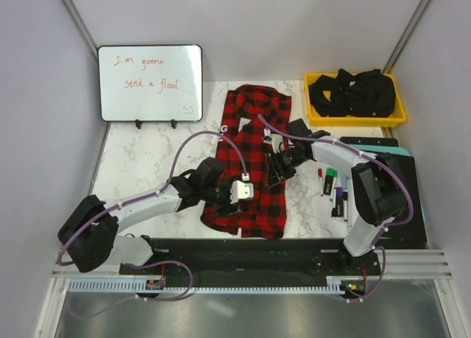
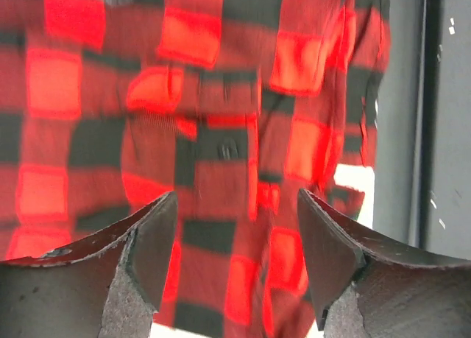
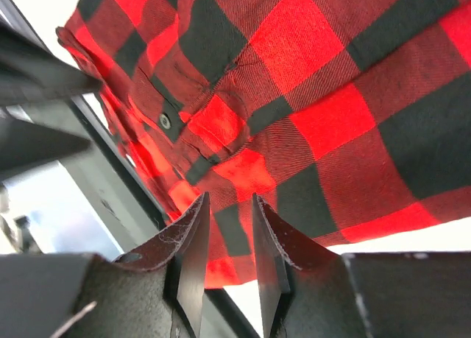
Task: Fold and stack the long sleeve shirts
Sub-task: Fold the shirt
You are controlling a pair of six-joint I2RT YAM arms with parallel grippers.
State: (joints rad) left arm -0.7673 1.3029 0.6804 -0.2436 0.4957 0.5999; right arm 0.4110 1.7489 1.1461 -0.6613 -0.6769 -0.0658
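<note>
One long sleeve shirt, red-and-black check flannel, lies roughly folded in a long strip down the middle of the marble table. My left gripper hovers over the shirt's near left part. In the left wrist view the left gripper is open wide, with checked cloth below and nothing between the fingers. My right gripper sits over the shirt's right edge. In the right wrist view the right gripper has its jaws a narrow gap apart, just above the shirt's hem, near a buttoned cuff.
A whiteboard with red writing stands at the back left. A yellow bin at the back right holds black clothing. Markers lie right of the shirt beside a dark mat. A black strip runs along the near edge.
</note>
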